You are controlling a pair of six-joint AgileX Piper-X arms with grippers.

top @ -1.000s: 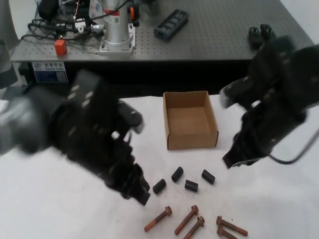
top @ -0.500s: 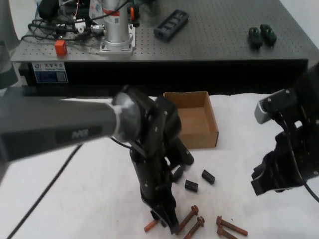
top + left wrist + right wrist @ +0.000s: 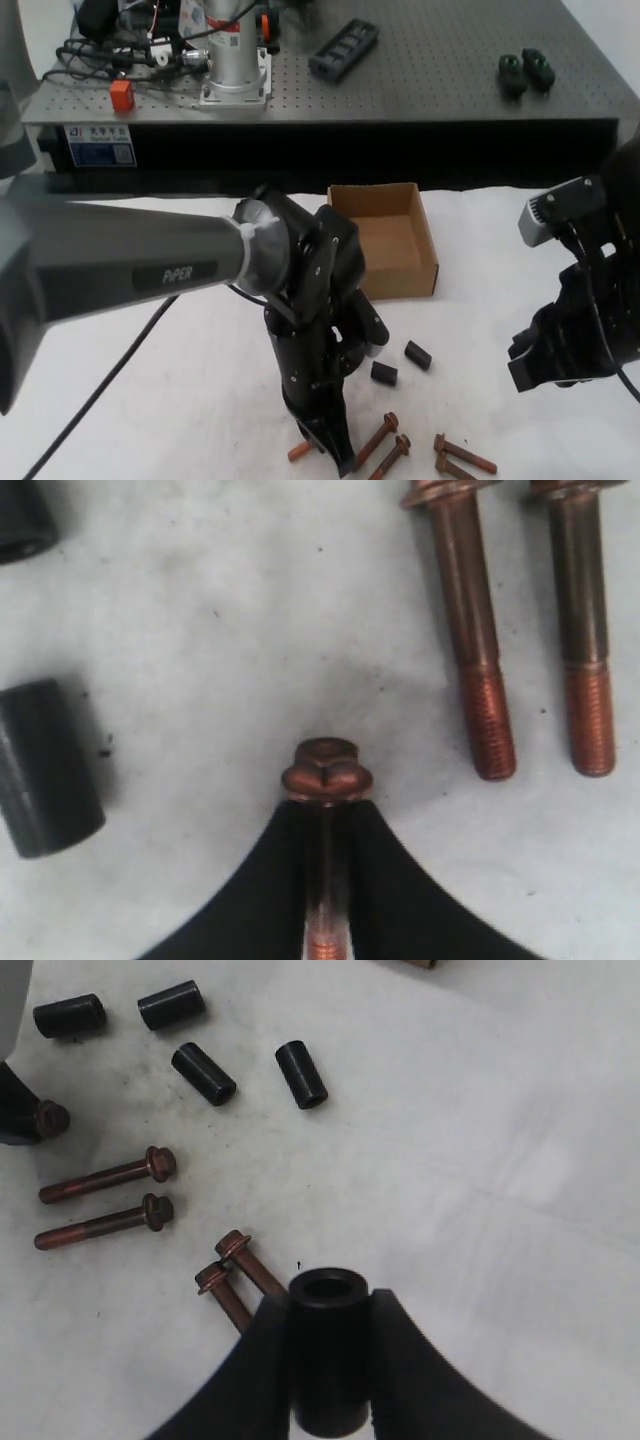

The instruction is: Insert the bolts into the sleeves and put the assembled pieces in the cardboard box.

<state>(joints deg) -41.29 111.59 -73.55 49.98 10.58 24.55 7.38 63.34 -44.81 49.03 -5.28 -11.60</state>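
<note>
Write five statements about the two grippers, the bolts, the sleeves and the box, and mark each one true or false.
1. The left gripper is shut on a bolt. True.
2. The right gripper is open and empty. False: it is shut on a black sleeve.
3. Assembled pieces lie in the cardboard box. False: nothing is in it.
4. Four loose sleeves lie outside the box. True.
5. The held bolt already sits inside a sleeve. False: it carries no sleeve.
</note>
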